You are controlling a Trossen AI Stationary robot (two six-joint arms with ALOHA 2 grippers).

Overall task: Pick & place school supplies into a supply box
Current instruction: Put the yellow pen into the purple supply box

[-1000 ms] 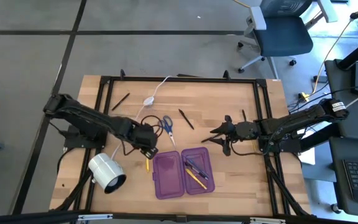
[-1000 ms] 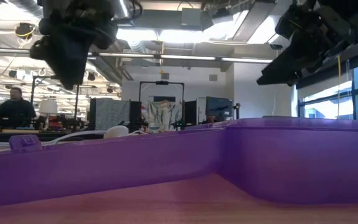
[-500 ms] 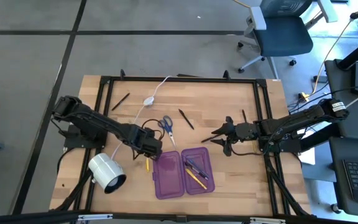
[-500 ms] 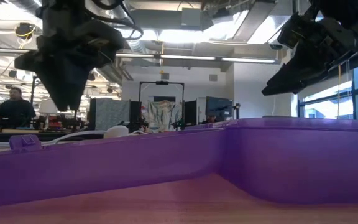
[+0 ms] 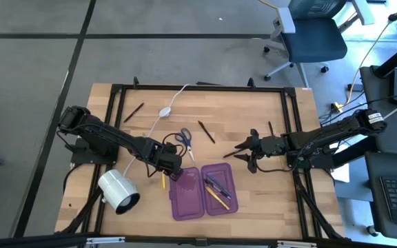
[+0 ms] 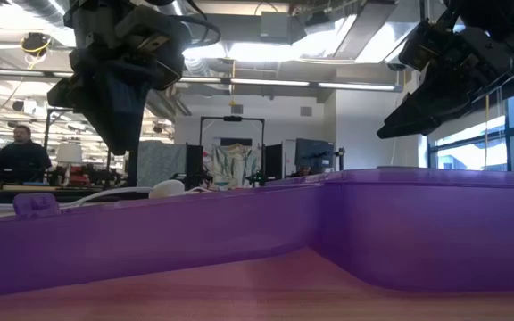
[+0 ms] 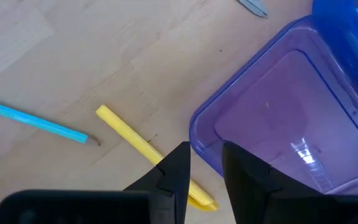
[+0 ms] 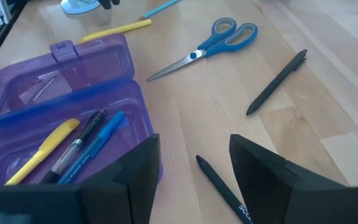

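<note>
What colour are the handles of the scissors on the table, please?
Blue; the scissors show best in the right wrist view.

Little readable text; faint white print on dark pen (image 8: 225,191) only partly legible.

Grey floor (image 5: 185,41) crossed by dark seams surrounds the wooden bench (image 5: 219,103). A blue office chair (image 5: 309,34) stands beyond its far right corner. Ceiling strip lights (image 6: 266,85), a window (image 6: 471,134) and a seated person (image 6: 20,152) lie behind.

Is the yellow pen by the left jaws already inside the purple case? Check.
No, the yellow pen lies on the wood beside the purple case, outside its wall.
</note>
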